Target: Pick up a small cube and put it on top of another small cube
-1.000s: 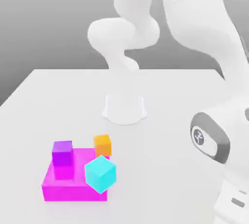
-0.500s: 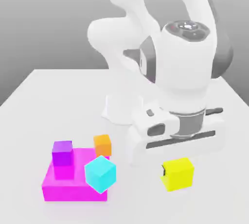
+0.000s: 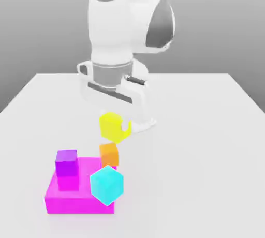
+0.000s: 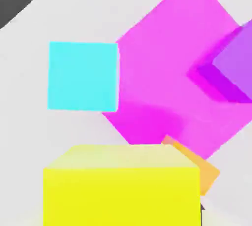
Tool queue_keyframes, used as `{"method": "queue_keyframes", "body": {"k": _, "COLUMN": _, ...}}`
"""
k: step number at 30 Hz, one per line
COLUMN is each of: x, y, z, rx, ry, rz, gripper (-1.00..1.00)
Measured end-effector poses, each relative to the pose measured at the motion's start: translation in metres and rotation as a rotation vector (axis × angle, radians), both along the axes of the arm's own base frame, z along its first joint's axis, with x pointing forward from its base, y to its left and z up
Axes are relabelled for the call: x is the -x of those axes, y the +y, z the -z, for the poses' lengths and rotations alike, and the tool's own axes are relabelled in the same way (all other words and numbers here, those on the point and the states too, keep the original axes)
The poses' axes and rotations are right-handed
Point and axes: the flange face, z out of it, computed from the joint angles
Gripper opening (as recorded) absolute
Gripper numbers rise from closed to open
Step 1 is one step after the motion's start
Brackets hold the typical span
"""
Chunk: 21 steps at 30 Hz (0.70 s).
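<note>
Leftmost in the exterior view, at lower left, I see the purple cube [image 3: 67, 163] standing on the magenta block [image 3: 80, 204]. Next to the right, my yellow cube [image 3: 111, 127] is up near the middle of the frame, gripped by my closed fingers, with the white hand [image 3: 114, 96] above it. Just below it in the frame, apart from it, sits the orange cube [image 3: 109, 154], by the block's far right corner. Nearer the camera, the larger cyan cube [image 3: 107, 185] overlaps the block's right edge in my view. The pale bench [image 3: 202, 164] extends to the right.
</note>
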Motion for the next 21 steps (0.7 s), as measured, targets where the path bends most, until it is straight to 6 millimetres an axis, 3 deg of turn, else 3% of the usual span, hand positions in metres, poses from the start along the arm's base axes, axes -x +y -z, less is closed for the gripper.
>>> {"method": "queue_keyframes", "body": {"k": 7, "x": 0.009, "y": -0.005, "z": 0.060, "rx": 0.005, "ry": 0.001, "rz": 0.057, "gripper": -1.00}}
{"method": "queue_keyframes", "body": {"k": 8, "x": 0.009, "y": -0.005, "z": 0.065, "rx": 0.005, "ry": 0.001, "rz": 0.057, "gripper": 1.00}}
{"method": "queue_keyframes", "body": {"k": 15, "x": 0.009, "y": -0.005, "z": 0.064, "rx": 0.005, "ry": 0.002, "rz": 0.057, "gripper": 1.00}}
{"method": "queue_keyframes", "body": {"k": 21, "x": 0.008, "y": -0.005, "z": 0.013, "rx": 0.005, "ry": 0.002, "rz": 0.057, "gripper": 1.00}}
